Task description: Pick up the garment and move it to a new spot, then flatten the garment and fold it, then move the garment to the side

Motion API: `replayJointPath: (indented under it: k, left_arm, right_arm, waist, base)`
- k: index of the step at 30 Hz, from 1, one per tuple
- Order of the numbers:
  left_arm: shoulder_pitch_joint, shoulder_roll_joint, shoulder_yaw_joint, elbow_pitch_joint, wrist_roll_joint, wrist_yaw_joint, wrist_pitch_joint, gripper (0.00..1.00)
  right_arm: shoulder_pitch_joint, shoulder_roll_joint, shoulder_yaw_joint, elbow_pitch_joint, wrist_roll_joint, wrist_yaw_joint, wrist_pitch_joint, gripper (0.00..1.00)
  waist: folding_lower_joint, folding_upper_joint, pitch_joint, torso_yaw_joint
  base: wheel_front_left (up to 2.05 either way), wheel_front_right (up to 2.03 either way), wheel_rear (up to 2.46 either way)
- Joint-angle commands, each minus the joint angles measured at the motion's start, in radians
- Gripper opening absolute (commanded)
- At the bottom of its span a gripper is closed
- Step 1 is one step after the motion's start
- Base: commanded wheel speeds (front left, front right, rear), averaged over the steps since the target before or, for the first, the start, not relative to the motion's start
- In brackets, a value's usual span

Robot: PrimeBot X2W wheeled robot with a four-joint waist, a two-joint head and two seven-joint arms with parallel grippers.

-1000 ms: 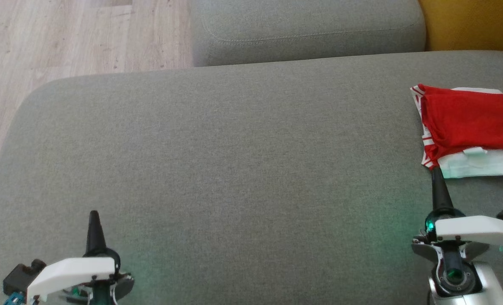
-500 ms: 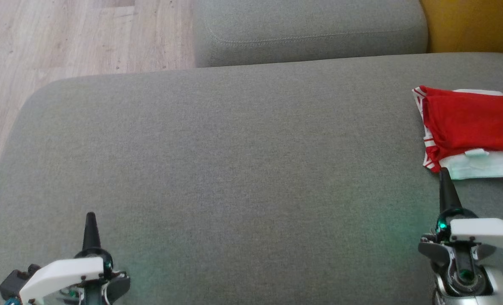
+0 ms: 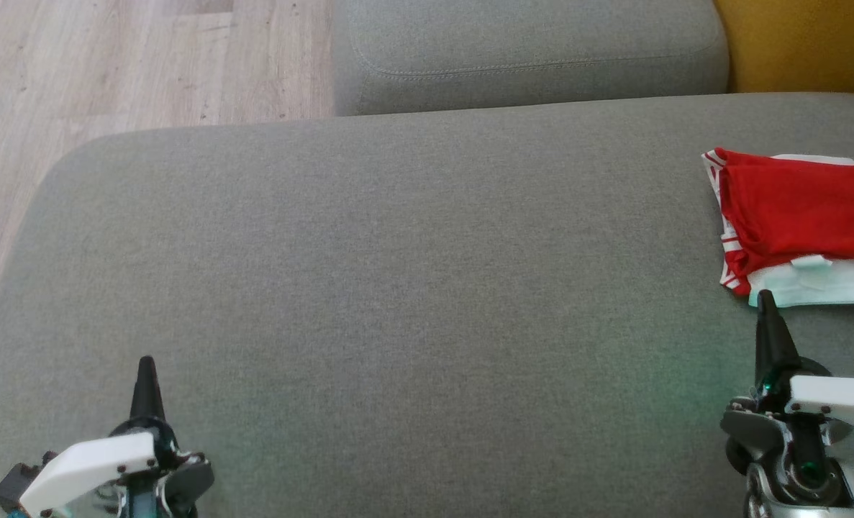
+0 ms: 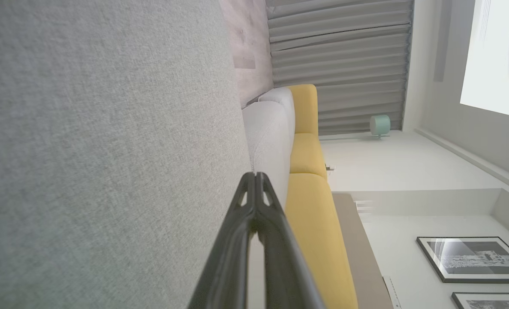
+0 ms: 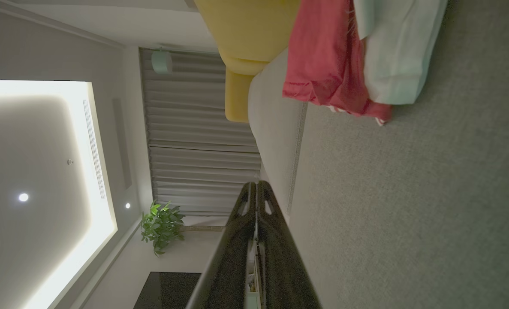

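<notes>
A folded red-and-white fabric garment (image 3: 804,216) lies at the three o'clock edge of the grey fabric sofa seat (image 3: 398,252), at one o'clock from the robot's right hand (image 3: 765,298). That hand's dark fingers are clenched together on nothing, tips near the garment's white hem. The left hand (image 3: 145,363), likewise clenched and empty, hovers at seven o'clock, well apart from the garment.
</notes>
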Motion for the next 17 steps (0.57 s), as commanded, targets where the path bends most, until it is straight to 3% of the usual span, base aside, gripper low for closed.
replayJointPath:
  k: [1,9,17]
  left_arm:
    - [-0.057,0.007,0.036,-0.036,-0.03,-0.009,0.011,0.0]
    - [-0.061,0.007,0.05,-0.038,-0.107,-0.016,0.034,0.0]
    - [-0.061,0.007,0.05,-0.038,-0.107,-0.016,0.034,0.0]
  right_arm:
    - [-0.022,-0.015,0.009,-0.047,0.036,-0.001,0.014,0.0]
    - [-0.019,-0.014,-0.009,-0.055,0.119,-0.001,0.038,0.0]
    - [-0.019,-0.012,-0.012,-0.055,0.117,-0.001,0.04,0.0]
  waist:
    - [0.0,0.0,0.0,0.001]
    - [0.0,0.0,-0.003,0.004]
    - [0.0,0.0,-0.003,0.004]
  base:
    - [0.0,0.0,0.0]
    - [0.0,0.0,0.0]
    - [0.0,0.0,0.0]
